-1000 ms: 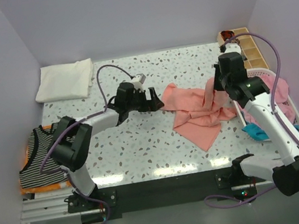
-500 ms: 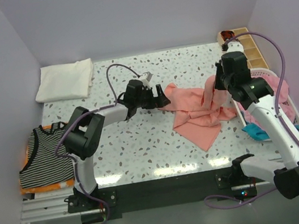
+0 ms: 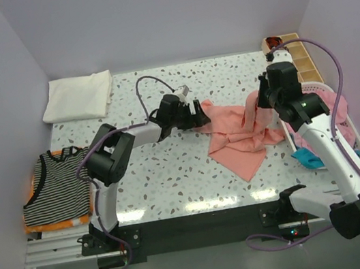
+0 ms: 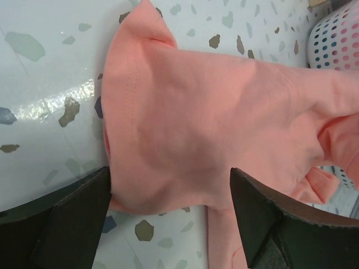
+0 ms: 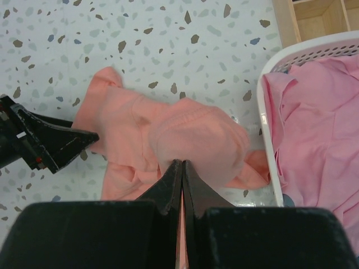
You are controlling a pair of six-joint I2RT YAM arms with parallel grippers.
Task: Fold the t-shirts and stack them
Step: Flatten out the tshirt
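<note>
T-shirt (image 4: 190, 112), salmon, corner between spread jaws of left end effector (image 4: 169, 188)

Salmon-pink t-shirt (image 3: 235, 135): plain, stitching the same colour. Table (image 3: 172, 170): white terrazzo with grey, brown and bluish flecks. Striped top (image 3: 54, 186): black-and-white horizontal bands, on an orange layer (image 3: 57, 226). Folded cloth (image 3: 77, 98): plain white. Basket (image 5: 268, 145): white, with holes in its wall. Pink garment (image 5: 320, 112) is a cooler pink. Teal cloth (image 3: 307, 158). Cables (image 3: 340, 73): purple.
</note>
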